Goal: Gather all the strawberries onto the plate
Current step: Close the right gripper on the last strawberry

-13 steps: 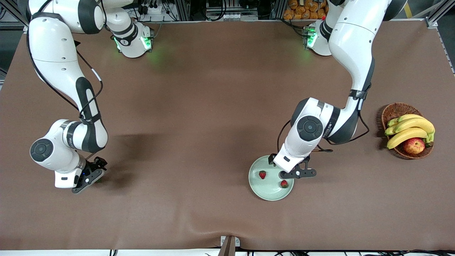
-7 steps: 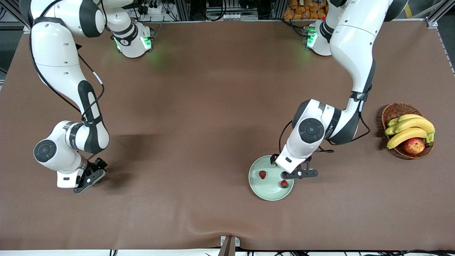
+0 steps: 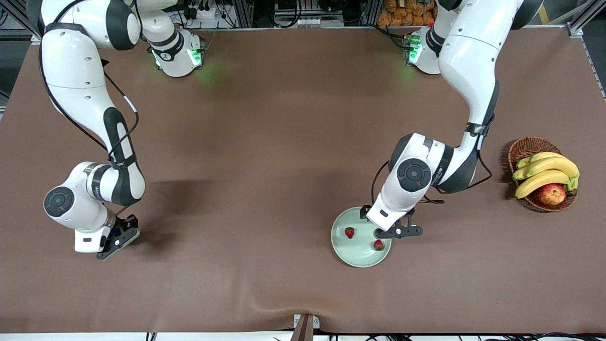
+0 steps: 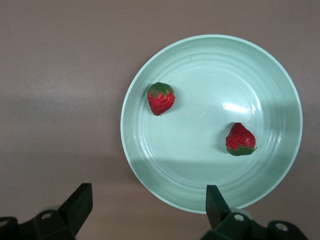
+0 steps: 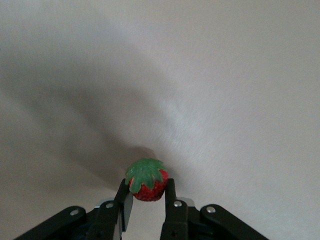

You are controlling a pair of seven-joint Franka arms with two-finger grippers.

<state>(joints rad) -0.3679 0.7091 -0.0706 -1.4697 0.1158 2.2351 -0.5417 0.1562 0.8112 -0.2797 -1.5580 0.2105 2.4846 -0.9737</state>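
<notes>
Toward the right arm's end of the tabletop, close to the edge nearest the front camera, the right gripper (image 3: pixel 124 235) stood low at the brown cloth with its fingers (image 5: pixel 126 204) closed on the third strawberry (image 5: pixel 146 179), one pad against each flank and the green cap facing up. That pinch across the berry's middle looked chosen to keep so small and soft a fruit from slipping out or being crushed, and the berry seemed to sit at or just above the cloth, not yet lifted clear. Well apart from it, toward the left arm's end and about as close to that same edge, lay the plate (image 3: pixel 348 255), already carrying two strawberries: one (image 3: pixel 349 232) on its part toward the right arm's end, the other (image 3: pixel 378 245) well inside its rim on the side toward the basket. The left gripper (image 3: pixel 398 231) hung over the plate's rim with its fingers (image 4: pixel 79 204) spread wide and nothing between them, apparently waiting there. In the wicker basket (image 3: pixel 525 147), near the table's end past the left arm, the bananas (image 3: pixel 544 173) and apple (image 3: pixel 551 193) had no part in the job. By my judgement, only the carry to the plate remained.
</notes>
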